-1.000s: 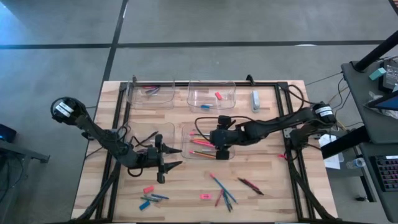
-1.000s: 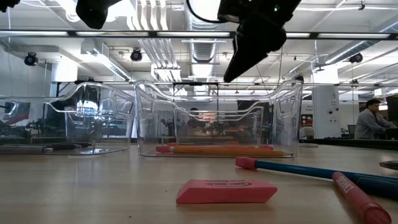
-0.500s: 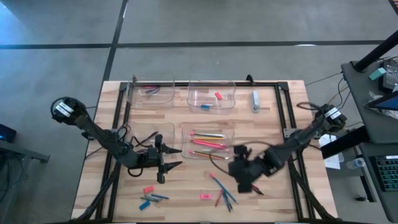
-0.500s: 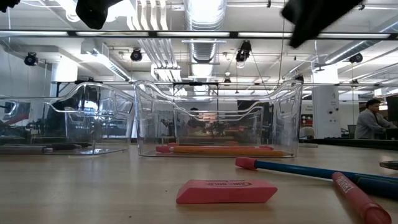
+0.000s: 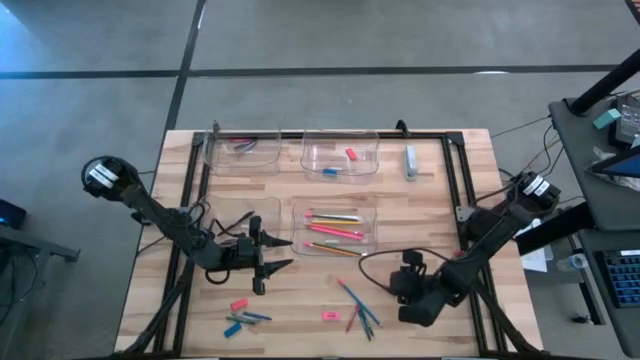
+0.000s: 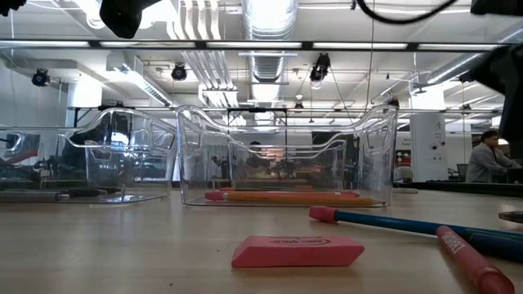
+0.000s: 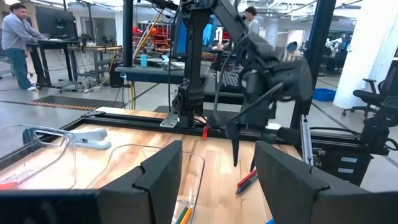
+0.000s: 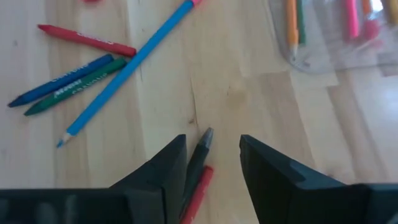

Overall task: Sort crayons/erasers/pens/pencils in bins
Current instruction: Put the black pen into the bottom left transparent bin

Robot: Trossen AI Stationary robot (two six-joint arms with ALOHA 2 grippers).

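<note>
Right hand hangs half open astride dark pen, gripping nothing.

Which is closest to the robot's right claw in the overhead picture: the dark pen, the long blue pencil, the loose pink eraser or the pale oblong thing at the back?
From the right gripper, nearest first:
1. Dark pen, between its open fingers.
2. Blue pencil, just left.
3. Pink eraser, farther left, front edge.
4. Pale oblong item, far back.

right tool lowered, jaws apart (left tool open).
</note>
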